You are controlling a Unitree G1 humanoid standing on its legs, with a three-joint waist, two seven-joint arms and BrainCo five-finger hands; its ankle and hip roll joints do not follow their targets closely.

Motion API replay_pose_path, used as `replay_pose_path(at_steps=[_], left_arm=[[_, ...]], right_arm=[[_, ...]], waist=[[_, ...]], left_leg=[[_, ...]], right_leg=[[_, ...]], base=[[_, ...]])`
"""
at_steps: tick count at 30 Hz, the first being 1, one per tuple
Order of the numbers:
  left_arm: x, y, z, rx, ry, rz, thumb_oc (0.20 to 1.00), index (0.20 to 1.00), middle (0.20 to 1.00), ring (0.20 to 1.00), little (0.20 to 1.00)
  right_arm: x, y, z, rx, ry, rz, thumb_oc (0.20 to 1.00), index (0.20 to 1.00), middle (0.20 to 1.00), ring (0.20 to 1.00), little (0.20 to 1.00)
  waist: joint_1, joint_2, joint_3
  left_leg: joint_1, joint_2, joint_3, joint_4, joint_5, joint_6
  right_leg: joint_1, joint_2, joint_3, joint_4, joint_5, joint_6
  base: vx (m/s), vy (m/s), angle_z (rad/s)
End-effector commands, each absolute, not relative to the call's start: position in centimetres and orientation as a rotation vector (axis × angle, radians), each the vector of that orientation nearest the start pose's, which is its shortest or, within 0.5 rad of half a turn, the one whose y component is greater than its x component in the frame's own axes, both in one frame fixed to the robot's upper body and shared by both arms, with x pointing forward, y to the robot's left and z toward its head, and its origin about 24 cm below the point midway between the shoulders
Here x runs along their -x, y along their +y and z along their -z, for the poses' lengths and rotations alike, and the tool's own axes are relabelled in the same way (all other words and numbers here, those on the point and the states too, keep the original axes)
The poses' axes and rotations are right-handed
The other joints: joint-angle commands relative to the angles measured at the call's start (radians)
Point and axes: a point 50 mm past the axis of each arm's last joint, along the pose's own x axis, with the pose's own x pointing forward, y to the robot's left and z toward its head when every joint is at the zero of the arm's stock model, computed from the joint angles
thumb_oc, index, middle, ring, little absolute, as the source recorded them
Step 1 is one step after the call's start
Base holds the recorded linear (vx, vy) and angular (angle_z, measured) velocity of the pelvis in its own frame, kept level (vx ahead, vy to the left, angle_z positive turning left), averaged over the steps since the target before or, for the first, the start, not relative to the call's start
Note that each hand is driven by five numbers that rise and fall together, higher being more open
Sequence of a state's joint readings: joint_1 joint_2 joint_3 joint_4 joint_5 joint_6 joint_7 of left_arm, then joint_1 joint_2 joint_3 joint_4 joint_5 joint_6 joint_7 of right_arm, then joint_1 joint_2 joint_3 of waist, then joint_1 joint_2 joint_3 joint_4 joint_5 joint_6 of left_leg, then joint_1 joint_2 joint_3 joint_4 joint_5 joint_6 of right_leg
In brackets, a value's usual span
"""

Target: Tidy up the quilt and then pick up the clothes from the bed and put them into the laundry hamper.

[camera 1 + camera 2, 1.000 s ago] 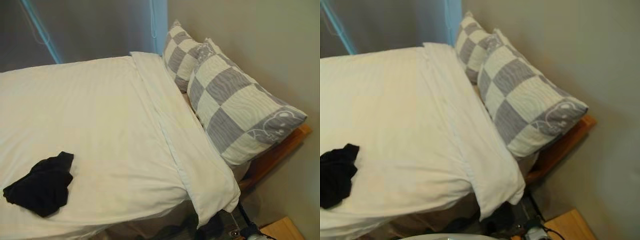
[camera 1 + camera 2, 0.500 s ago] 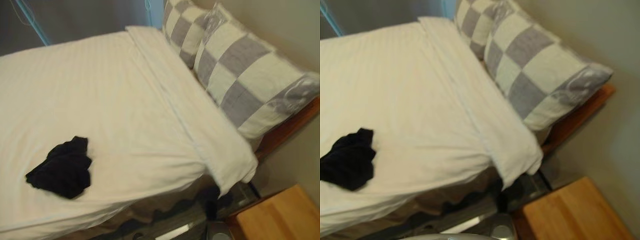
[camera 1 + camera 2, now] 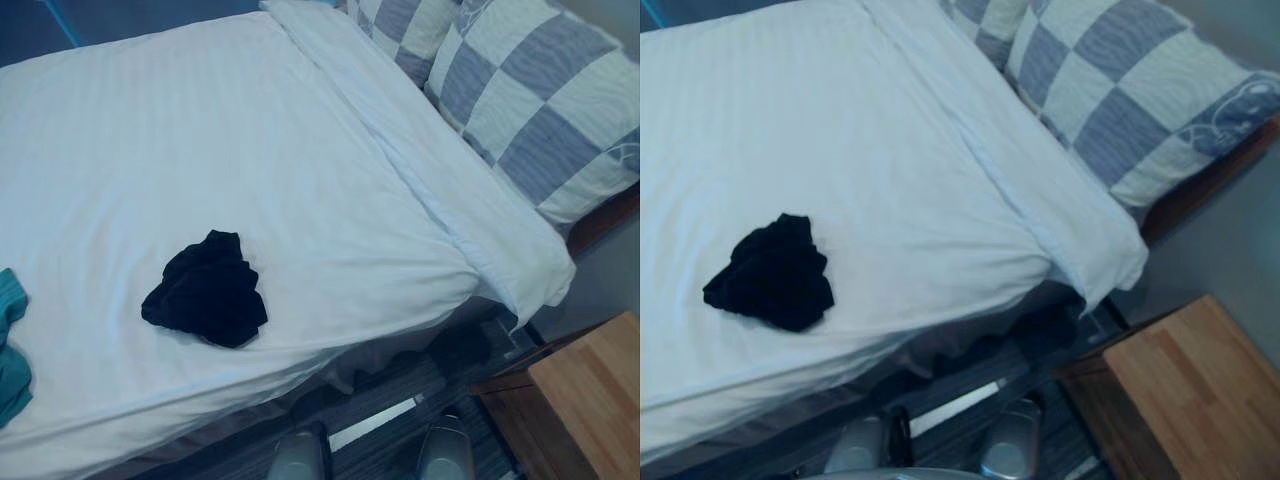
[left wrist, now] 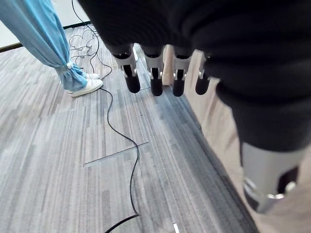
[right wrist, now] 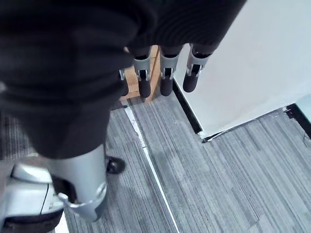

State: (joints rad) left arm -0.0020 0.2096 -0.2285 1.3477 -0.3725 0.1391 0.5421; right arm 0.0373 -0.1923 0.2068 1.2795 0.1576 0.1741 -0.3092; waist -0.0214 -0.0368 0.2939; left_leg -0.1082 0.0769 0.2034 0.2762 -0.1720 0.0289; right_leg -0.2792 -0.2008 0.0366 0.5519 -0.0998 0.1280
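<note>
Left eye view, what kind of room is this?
Most likely a bedroom: a bed with a smooth white quilt, two checked pillows at its head, and a wooden bedside table beside it.

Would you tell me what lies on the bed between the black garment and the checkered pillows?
Between the black garment and the checkered pillows, the left eye view shows smooth white quilt, then its folded-back top edge just beside the pillows.

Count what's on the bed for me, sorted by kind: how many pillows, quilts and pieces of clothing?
Pillows: 2
Quilt: 1
Clothes: 2, a black garment and a teal garment at the left edge
Total: 5
</note>
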Motion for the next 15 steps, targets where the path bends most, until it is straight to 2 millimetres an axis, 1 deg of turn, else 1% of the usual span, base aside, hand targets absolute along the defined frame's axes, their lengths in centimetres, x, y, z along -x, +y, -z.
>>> replay_pose_path(at_steps=[1,2,3,4,6,7,9,10,11,12,13,14,15], left_arm=[[-7.1,23.5,16.1,-0.409,1.388,-0.618,1.000,1.000,1.000,1.000,1.000],[-7.7,23.2,16.0,-0.422,1.378,-0.613,1.000,1.000,1.000,1.000,1.000],[-8.5,22.6,16.0,-0.409,1.381,-0.625,1.000,1.000,1.000,1.000,1.000],[-8.8,22.5,15.9,-0.378,1.384,-0.617,1.000,1.000,1.000,1.000,1.000],[-9.2,22.4,15.8,-0.461,1.366,-0.572,1.000,1.000,1.000,1.000,1.000],[-9.1,22.5,15.8,-0.477,1.364,-0.573,1.000,1.000,1.000,1.000,1.000],[-8.7,23.3,15.7,-0.477,1.376,-0.606,1.000,1.000,1.000,1.000,1.000],[-8.3,23.6,15.7,-0.453,1.385,-0.636,1.000,1.000,1.000,1.000,1.000],[-7.9,24.0,15.7,-0.424,1.392,-0.663,1.000,1.000,1.000,1.000,1.000],[-7.9,24.3,15.7,-0.430,1.386,-0.656,1.000,1.000,1.000,1.000,1.000],[-8.0,24.4,15.7,-0.440,1.382,-0.648,1.000,1.000,1.000,1.000,1.000],[-8.1,24.4,15.7,-0.501,1.370,-0.590,1.000,1.000,1.000,1.000,1.000],[-8.1,24.4,15.7,-0.507,1.372,-0.584,1.000,1.000,1.000,1.000,1.000]], right_arm=[[-6.3,-25.5,16.1,0.465,1.429,0.358,1.000,1.000,1.000,1.000,1.000],[-6.3,-25.5,16.1,0.475,1.436,0.346,1.000,1.000,1.000,1.000,1.000],[-6.4,-25.3,16.1,0.536,1.444,0.305,1.000,1.000,1.000,1.000,1.000],[-6.8,-25.4,16.0,0.570,1.433,0.295,1.000,1.000,1.000,1.000,1.000],[-7.1,-26.0,15.8,0.559,1.412,0.344,1.000,1.000,1.000,1.000,1.000],[-7.0,-26.2,15.7,0.551,1.411,0.356,1.000,1.000,1.000,1.000,1.000],[-6.9,-26.5,15.6,0.526,1.407,0.387,1.000,1.000,1.000,1.000,1.000],[-7.0,-26.6,15.6,0.541,1.402,0.368,1.000,1.000,1.000,1.000,1.000],[-7.0,-26.6,15.6,0.597,1.392,0.305,1.000,1.000,1.000,1.000,1.000],[-7.1,-26.5,15.6,0.655,1.377,0.249,1.000,1.000,1.000,1.000,1.000],[-7.1,-26.5,15.6,0.660,1.376,0.244,1.000,1.000,1.000,1.000,1.000],[-7.1,-26.2,15.7,0.625,1.371,0.259,1.000,1.000,1.000,1.000,1.000],[-7.1,-26.2,15.7,0.612,1.370,0.264,1.000,1.000,1.000,1.000,1.000]], waist=[[-0.063,0.003,-0.027],[-0.067,0.008,-0.035],[-0.071,0.017,-0.046],[-0.066,0.019,-0.050],[-0.063,0.021,-0.060],[-0.066,0.022,-0.064],[-0.072,0.015,-0.079],[-0.073,0.008,-0.081],[-0.077,-0.003,-0.079],[-0.073,-0.013,-0.076],[-0.071,-0.015,-0.073],[-0.061,-0.021,-0.067],[-0.060,-0.021,-0.066]], left_leg=[[0.024,-0.038,-0.213,-0.241,0.175,-0.065],[0.023,-0.058,-0.217,-0.270,0.179,-0.051],[0.008,-0.086,-0.244,-0.279,0.190,-0.029],[-0.005,-0.093,-0.256,-0.271,0.195,-0.023],[0.006,-0.094,-0.223,-0.280,0.197,-0.022],[0.008,-0.092,-0.217,-0.281,0.199,-0.022],[0.013,-0.092,-0.205,-0.257,0.184,-0.020],[0.012,-0.089,-0.191,-0.220,0.169,-0.023],[0.000,-0.085,-0.159,-0.150,0.140,-0.026],[-0.021,-0.084,-0.139,-0.096,0.126,-0.030],[-0.027,-0.074,-0.129,-0.083,0.132,-0.035],[-0.039,-0.025,-0.099,-0.067,0.154,-0.055],[-0.037,-0.016,-0.099,-0.070,0.159,-0.058]], right_leg=[[0.018,0.156,-0.048,-0.331,0.163,-0.029],[0.029,0.169,-0.031,-0.358,0.157,-0.041],[0.036,0.203,0.013,-0.366,0.135,-0.067],[0.036,0.206,0.020,-0.358,0.125,-0.072],[0.071,0.198,-0.003,-0.394,0.132,-0.072],[0.079,0.201,-0.003,-0.400,0.131,-0.074],[0.104,0.196,0.010,-0.422,0.131,-0.077],[0.111,0.188,0.005,-0.423,0.128,-0.078],[0.119,0.176,-0.006,-0.417,0.120,-0.082],[0.127,0.163,-0.023,-0.418,0.123,-0.084],[0.131,0.160,-0.032,-0.419,0.123,-0.085],[0.147,0.143,-0.076,-0.419,0.119,-0.087],[0.150,0.141,-0.083,-0.419,0.118,-0.087]], base=[[-0.12,0.060,0.14],[-0.08,0.011,0.59],[-0.03,0.010,0.69],[-0.02,0.028,0.59],[0.02,0.036,0.10],[0.07,0.033,-0.07],[0.09,0.032,-0.01],[0.07,0.023,-0.01],[0.04,0.012,-0.02],[0.00,0.000,0.00],[0.00,-0.030,0.08],[0.01,-0.028,0.17],[0.04,0.014,0.53]])
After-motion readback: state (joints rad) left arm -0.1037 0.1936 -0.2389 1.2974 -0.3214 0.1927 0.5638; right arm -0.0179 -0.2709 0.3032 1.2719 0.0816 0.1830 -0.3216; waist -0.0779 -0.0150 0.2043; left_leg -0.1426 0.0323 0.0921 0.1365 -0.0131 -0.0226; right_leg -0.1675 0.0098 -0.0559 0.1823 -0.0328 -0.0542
